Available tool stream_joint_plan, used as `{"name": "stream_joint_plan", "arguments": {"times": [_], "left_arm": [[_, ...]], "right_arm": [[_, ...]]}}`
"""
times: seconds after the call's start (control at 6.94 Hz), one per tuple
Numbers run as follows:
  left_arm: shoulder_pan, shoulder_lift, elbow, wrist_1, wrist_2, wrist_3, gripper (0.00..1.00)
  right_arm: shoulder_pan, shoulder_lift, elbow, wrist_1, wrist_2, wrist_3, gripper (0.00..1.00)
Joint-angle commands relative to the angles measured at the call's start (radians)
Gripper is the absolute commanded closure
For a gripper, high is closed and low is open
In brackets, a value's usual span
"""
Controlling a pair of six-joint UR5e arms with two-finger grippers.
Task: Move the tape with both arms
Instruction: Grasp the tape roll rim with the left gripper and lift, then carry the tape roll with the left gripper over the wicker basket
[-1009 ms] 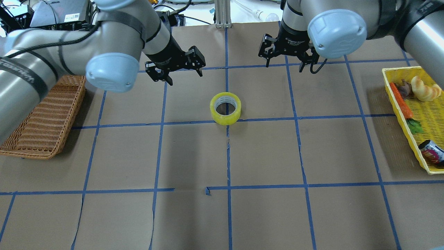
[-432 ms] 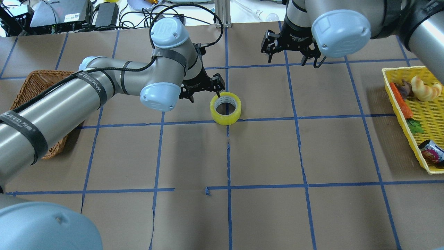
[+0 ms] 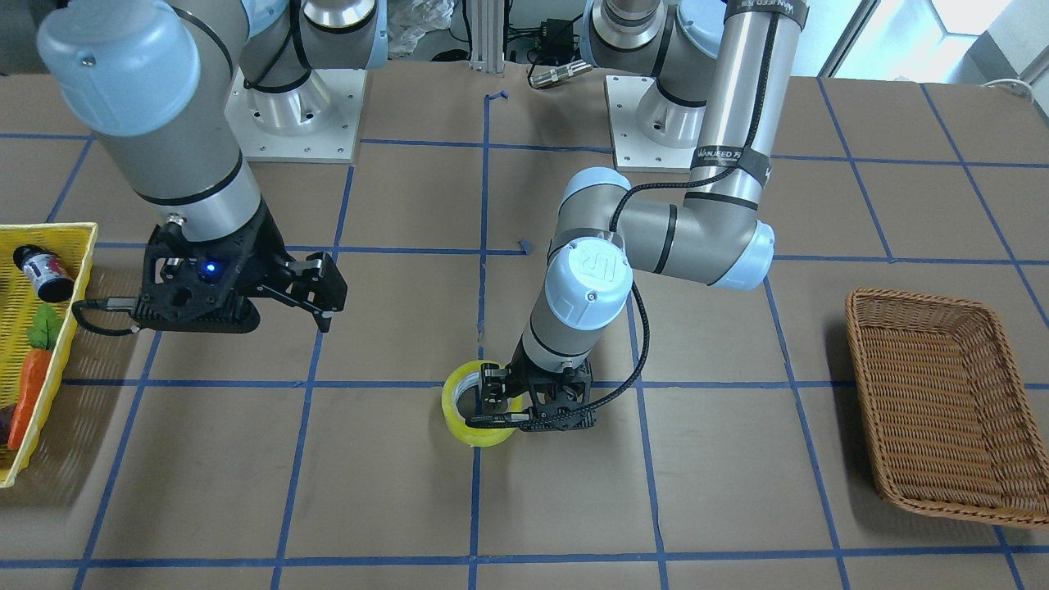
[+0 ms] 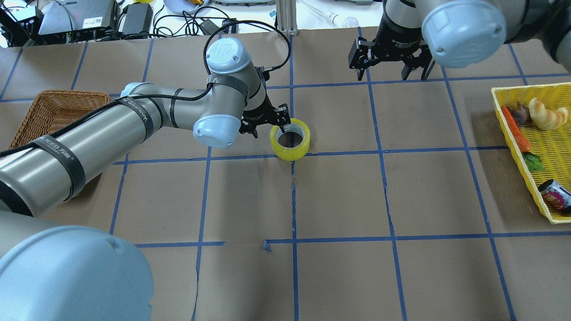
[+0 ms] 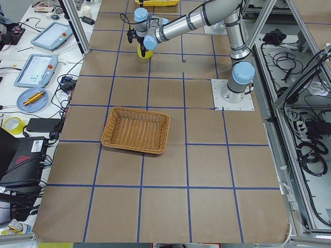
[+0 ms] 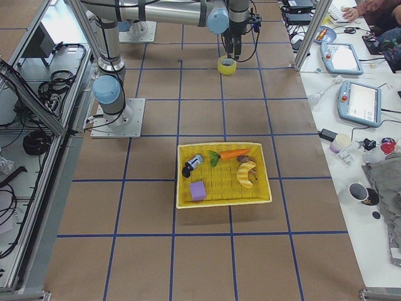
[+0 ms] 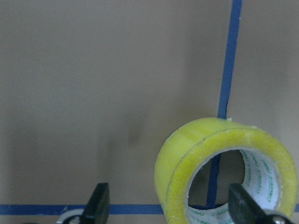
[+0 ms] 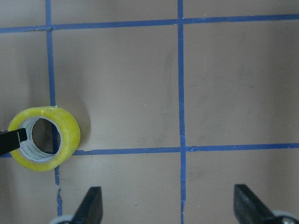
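While right jaws hang parted well away, left jaws, also parted, straddle the tape (image 4: 289,152) wall.

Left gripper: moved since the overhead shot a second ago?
Yes. The left gripper was over the far blue grid line; it has dropped rightward and nearer to the robot, and now, open, straddles the wall of the tape.

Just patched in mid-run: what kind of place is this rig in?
Probably a robotics lab test cell: a paper-covered table marked with a blue tape grid, with control tablets and loose cables beside it.
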Motion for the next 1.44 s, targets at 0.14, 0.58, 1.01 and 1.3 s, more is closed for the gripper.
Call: {"name": "stream_joint_plan", "arguments": {"times": [0.14, 0.58, 1.01, 1.3], "left_arm": [[-0.002, -0.012, 0.005, 0.01, -0.002, -0.057, 1.0], [0.081, 0.081, 0.095, -0.115, -0.044, 0.035, 1.0], [0.359, 0.179, 0.219, -0.455, -0.027, 0.456, 1.0], [0.569, 0.193, 0.202, -0.486, 0.063, 0.813, 1.0]], "right_arm": [[-0.096, -0.068, 0.006, 0.088, 0.0, -0.092, 0.0], [-0.114, -0.084, 0.009, 0.116, 0.009, -0.14, 0.0], [-0.105, -0.134, 0.061, 0.122, 0.026, -0.138, 0.0], [-0.107, -0.147, 0.069, 0.119, 0.029, -0.133, 0.0]]}}
